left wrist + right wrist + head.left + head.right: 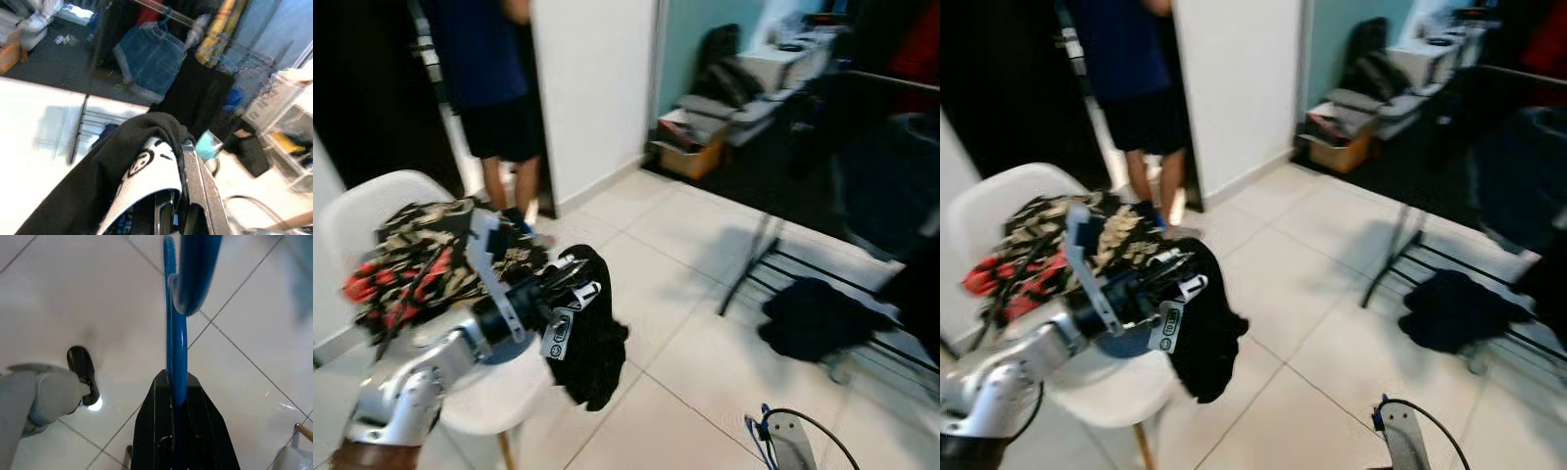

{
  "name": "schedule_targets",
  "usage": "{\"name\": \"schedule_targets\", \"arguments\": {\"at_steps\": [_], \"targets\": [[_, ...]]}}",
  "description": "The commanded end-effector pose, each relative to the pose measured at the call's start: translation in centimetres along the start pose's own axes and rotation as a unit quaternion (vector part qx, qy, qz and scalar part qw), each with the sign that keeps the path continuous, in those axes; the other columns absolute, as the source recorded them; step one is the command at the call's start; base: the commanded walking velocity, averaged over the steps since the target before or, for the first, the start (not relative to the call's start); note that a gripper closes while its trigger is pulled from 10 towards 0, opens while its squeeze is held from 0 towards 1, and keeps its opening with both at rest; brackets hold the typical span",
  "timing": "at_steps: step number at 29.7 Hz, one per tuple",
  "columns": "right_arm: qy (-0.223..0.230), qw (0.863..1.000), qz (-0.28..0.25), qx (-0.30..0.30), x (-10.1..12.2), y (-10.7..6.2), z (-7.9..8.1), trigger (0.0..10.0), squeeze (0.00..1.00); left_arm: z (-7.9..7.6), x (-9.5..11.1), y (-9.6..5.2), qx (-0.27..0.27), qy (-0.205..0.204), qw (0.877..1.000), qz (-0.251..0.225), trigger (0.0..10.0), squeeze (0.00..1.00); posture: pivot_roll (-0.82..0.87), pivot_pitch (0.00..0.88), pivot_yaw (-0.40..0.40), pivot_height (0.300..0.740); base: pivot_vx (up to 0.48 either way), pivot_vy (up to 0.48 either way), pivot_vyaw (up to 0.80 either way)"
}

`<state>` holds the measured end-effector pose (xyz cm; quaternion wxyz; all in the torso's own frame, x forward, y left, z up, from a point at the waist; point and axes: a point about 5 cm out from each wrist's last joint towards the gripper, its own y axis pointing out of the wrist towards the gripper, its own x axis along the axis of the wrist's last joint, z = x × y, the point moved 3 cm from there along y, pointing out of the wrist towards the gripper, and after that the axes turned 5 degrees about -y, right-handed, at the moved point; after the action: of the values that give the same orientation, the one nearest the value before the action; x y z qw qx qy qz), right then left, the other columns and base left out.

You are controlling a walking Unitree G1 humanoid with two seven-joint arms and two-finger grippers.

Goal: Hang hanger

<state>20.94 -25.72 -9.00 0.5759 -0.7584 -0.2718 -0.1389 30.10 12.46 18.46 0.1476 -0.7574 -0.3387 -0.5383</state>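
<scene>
My left gripper (570, 286) is held out over the white chair's front edge, shut on a black garment (594, 345) with a white printed label. The garment hangs down from it toward the floor. In the left wrist view the same black garment (122, 166) is draped over the black fingers (195, 186). My right gripper (175, 382) hangs low over the tiled floor, shut on a blue hanger (176, 342) that runs straight out between its fingers. The right wrist (788, 439) is at the bottom edge of the left eye view.
A white chair (372, 201) at my left carries a heap of patterned clothes (416, 259). A person (494, 108) in dark shorts stands in the doorway behind it. A low metal rack (773, 264) with a dark cloth (818, 318) stands at the right. It is the foot of a clothes rail with a denim garment (151, 56) hanging above.
</scene>
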Motion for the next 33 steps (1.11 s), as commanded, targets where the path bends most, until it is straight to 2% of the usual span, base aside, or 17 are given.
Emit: {"name": "schedule_targets", "arguments": {"at_steps": [1, 2, 5, 6, 10, 12, 13, 14, 15, 16, 23, 24, 25, 27, 28, 31, 33], "targets": [[-0.024, 0.999, -0.018, 0.012, 0.6, 0.0, 0.3, 10.0, 0.0, 1.3, -0.4, 0.3, 0.049, 0.022, 0.999, 0.005, 10.0, 0.0, -0.08, 0.0, 0.008, 0.74, 0.0, 0.0, -0.79], [-0.037, 0.999, -0.026, 0.014, 0.8, 0.0, 0.3, 10.0, 0.0, 2.4, -0.4, 0.5, 0.087, 0.03, 0.996, 0.002, 10.0, 0.0, -0.08, 0.0, 0.009, 0.74, 0.0, 0.0, -0.79], [-0.044, 0.999, -0.028, 0.014, 0.9, 0.0, 0.3, 10.0, 0.0, 2.9, -0.4, 0.6, 0.109, 0.033, 0.994, -0.001, 10.0, 0.0, -0.08, 0.0, 0.009, 0.74, 0.0, 0.0, -0.79], [-0.06, 0.997, -0.041, 0.023, 1.2, 0.0, 0.4, 10.0, 0.0, 4.6, -0.1, 0.4, 0.171, 0.059, 0.983, -0.004, 10.0, 0.0, -0.09, 0.0, 0.009, 0.74, 0.0, 0.0, -0.79], [-0.07, 0.996, -0.05, 0.032, 1.5, 0.0, 0.5, 10.0, 0.0, 5.5, 0.1, 0.3, 0.208, 0.077, 0.975, -0.006, 10.0, 0.0, -0.09, 0.0, 0.011, 0.74, 0.0, 0.0, -0.79], [-0.098, 0.985, -0.137, 0.031, 11.0, -0.7, -4.9, 10.0, 0.0, 7.0, 0.5, 0.1, 0.27, 0.106, 0.957, -0.001, 10.0, 0.0, -0.09, 0.0, 0.013, 0.74, 0.0, 0.0, -0.79], [-0.098, 0.985, -0.137, 0.031, 11.0, -0.7, -4.9, 10.0, 0.0, 7.0, 0.5, 0.1, 0.27, 0.106, 0.957, -0.001, 10.0, 0.0, -0.09, 0.0, 0.013, 0.74, 0.0, 0.0, -0.79], [-0.106, 0.978, -0.174, 0.033, 14.6, -1.7, -6.8, 10.0, 0.0, 7.2, 0.6, 0.2, 0.282, 0.114, 0.953, 0.003, 10.0, 0.0, -0.1, 0.0, 0.014, 0.74, 0.0, 0.0, -0.79], [-0.106, 0.978, -0.174, 0.033, 14.6, -1.7, -6.8, 10.0, 0.0, 7.2, 0.6, 0.2, 0.282, 0.114, 0.953, 0.003, 10.0, 0.0, -0.1, 0.0, 0.014, 0.74, 0.0, 0.0, -0.79], [-0.114, 0.971, -0.204, 0.045, 17.2, -2.7, -7.7, 10.0, 0.0, 7.2, 0.9, 0.3, 0.291, 0.119, 0.949, 0.003, 10.0, 0.0, -0.1, 0.0, 0.014, 0.74, 0.0, 0.0, -0.79], [-0.128, 0.949, -0.266, 0.108, 20.3, -4.5, -7.6, 10.0, 0.0, 7.3, 2.0, 0.9, 0.32, 0.175, 0.931, 0.01, 10.0, 0.0, -0.1, 0.0, 0.018, 0.74, 0.0, 0.0, -0.79], [-0.135, 0.935, -0.289, 0.153, 21.3, -5.5, -7.2, 10.0, 0.0, 7.4, 2.4, 1.1, 0.334, 0.183, 0.925, 0.012, 10.0, 0.0, -0.1, 0.0, 0.022, 0.74, 0.0, 0.0, 0.0], [-0.135, 0.935, -0.289, 0.153, 21.3, -5.5, -7.2, 10.0, 0.0, 7.4, 2.4, 1.1, 0.334, 0.183, 0.925, 0.012, 10.0, 0.0, -0.1, 0.0, 0.022, 0.74, 0.0, 0.0, 0.0], [-0.17, 0.905, -0.313, 0.231, 21.9, -7.3, -6.4, 10.0, 0.0, 7.6, 3.3, 1.5, 0.356, 0.197, 0.914, 0.006, 10.0, 0.0, -0.1, 0.0, 0.024, 0.74, 0.0, 0.0, 0.0], [-0.17, 0.905, -0.313, 0.231, 21.9, -7.3, -6.4, 10.0, 0.0, 7.6, 3.3, 1.5, 0.356, 0.197, 0.914, 0.006, 10.0, 0.0, -0.1, 0.0, 0.024, 0.74, 0.0, 0.0, 0.0], [-0.198, 0.879, -0.319, 0.292, 21.8, -9.2, -6.1, 10.0, 0.0, 7.8, 4.4, 1.7, 0.38, 0.19, 0.905, -0.023, 10.0, 0.0, -0.11, 0.0, 0.024, 0.74, 0.0, 0.0, 0.0], [-0.198, 0.879, -0.319, 0.292, 21.8, -9.2, -6.1, 10.0, 0.0, 7.8, 4.4, 1.7, 0.38, 0.19, 0.905, -0.023, 10.0, 0.0, -0.11, 0.0, 0.024, 0.74, 0.0, 0.0, 0.0]]}}
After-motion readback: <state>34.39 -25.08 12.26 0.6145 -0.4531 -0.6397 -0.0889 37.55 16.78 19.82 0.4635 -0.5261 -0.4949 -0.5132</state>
